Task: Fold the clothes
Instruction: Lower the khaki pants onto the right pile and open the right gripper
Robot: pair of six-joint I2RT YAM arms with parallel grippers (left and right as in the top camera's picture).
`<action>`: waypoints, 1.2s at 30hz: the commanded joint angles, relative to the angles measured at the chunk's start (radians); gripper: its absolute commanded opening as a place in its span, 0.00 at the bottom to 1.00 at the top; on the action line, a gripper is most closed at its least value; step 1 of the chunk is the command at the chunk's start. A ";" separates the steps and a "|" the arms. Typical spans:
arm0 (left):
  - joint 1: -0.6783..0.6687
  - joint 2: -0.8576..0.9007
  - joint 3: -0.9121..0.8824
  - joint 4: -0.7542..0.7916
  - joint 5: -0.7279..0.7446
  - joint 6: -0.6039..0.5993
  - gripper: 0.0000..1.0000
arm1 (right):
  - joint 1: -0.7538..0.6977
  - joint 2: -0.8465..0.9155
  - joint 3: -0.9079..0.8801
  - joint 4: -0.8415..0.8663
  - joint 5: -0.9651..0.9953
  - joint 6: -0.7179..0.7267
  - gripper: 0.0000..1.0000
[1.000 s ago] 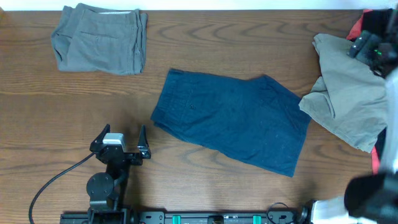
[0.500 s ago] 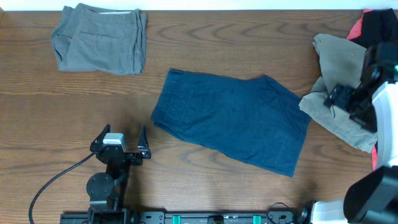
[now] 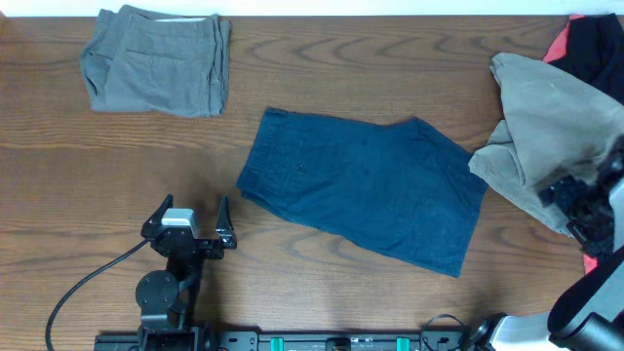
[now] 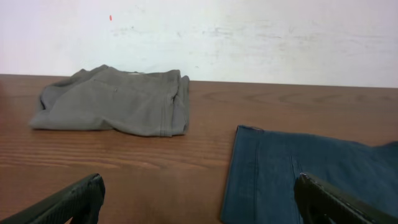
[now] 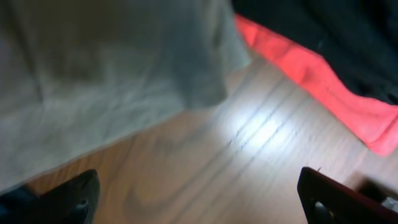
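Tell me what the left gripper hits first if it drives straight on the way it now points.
Bare table at first, then probably the right edge of the grey shorts. The left gripper points roughly between them and the denim shorts, so a near miss is possible.

Wood table [image 3: 88, 166]: grey shorts [image 3: 156, 60] far left, denim shorts [image 3: 366, 185] centre, khaki shorts [image 3: 546, 127] right, black garment [image 3: 597, 49] corner

Left tool [image 3: 192, 216] open, parked; right tool [image 5: 199, 199] open.
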 commanded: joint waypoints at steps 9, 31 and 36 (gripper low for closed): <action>-0.003 -0.010 -0.018 -0.031 0.021 -0.008 0.98 | -0.064 0.018 -0.060 0.207 -0.080 -0.054 0.86; -0.003 -0.010 -0.018 -0.031 0.021 -0.008 0.98 | -0.069 0.214 -0.060 0.284 0.033 -0.031 0.45; -0.003 -0.010 -0.018 -0.031 0.021 -0.008 0.98 | -0.090 0.212 -0.030 0.257 0.033 -0.015 0.01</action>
